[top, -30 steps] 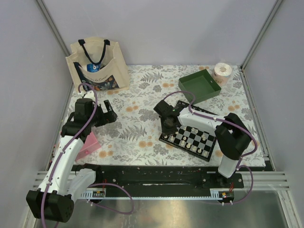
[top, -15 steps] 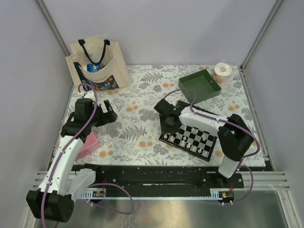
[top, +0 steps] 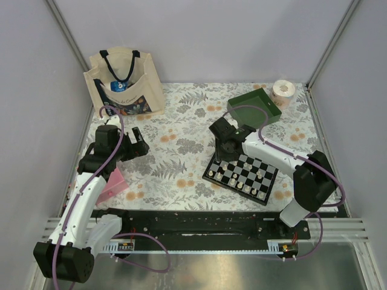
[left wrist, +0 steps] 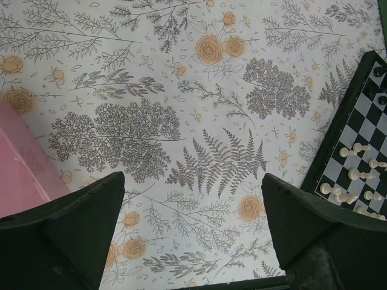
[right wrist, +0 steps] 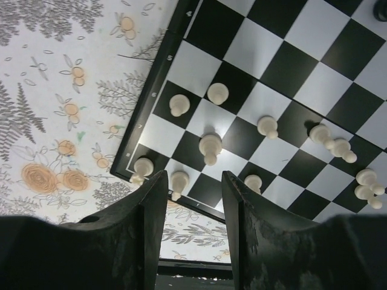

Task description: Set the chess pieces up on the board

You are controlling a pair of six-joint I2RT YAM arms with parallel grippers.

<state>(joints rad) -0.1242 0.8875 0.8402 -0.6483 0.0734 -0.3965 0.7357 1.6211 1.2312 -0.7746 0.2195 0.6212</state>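
The board (top: 253, 163) lies right of centre on the flowered cloth, with several cream chess pieces (top: 240, 185) along its near rows. My right gripper (top: 225, 153) hangs over the board's far-left part, open and holding nothing. In the right wrist view its gripper (right wrist: 193, 188) frames the board (right wrist: 272, 43) edge, with cream chess pieces (right wrist: 210, 147) standing just beyond the fingertips and one dark piece (right wrist: 381, 12) at the top right corner. My left gripper (top: 144, 145) hovers open over bare cloth, far left of the board. The left wrist view shows that gripper (left wrist: 192, 202) empty, with the board (left wrist: 357, 130) and cream pieces (left wrist: 347, 194) at the right edge.
A green tray (top: 254, 107) stands behind the board, with a roll of tape (top: 283, 90) at the back right. A cloth tote bag (top: 124, 84) stands at the back left. A pink box (top: 113, 184) lies under the left arm. Metal frame posts border the cloth.
My right gripper went from shut to open and has drawn back from the board's near-left corner toward its far-left side. The left arm has not moved.
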